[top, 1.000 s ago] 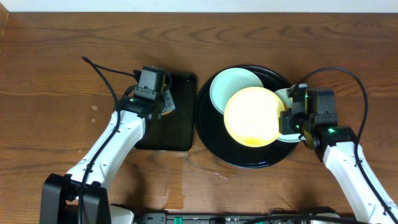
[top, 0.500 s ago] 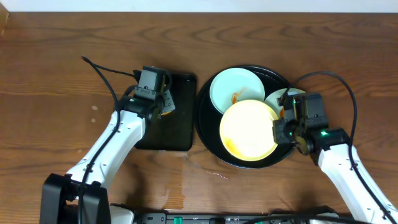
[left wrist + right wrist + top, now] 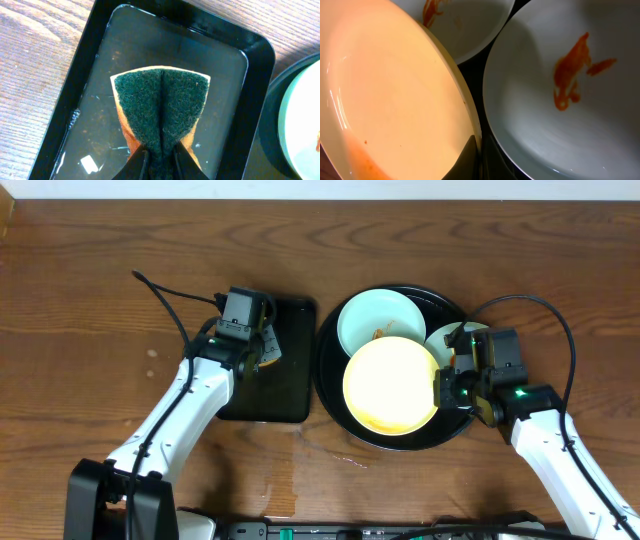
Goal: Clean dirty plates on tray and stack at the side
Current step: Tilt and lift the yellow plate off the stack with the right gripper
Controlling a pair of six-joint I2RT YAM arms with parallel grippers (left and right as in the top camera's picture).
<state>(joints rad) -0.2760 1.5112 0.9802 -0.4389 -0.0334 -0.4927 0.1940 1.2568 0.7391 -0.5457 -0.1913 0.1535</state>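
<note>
The right gripper is clamped tight on the 3 o'clock rim of the yellow plate. It holds the plate over the round black tray, overlapping a sauce-smeared mint plate at 12 o'clock and a second mint plate at 3. That arm reaches in from 5 o'clock. The left gripper, on an arm stretched from 7 o'clock, pinches a folded sponge over the wet rectangular tray.

Overhead: straight down, far out, whole table in frame. Left wrist: close, looking down on sponge in rectangular tray, round tray edge at right. Right wrist: very close on yellow plate. Overhead also covers all of these.
</note>
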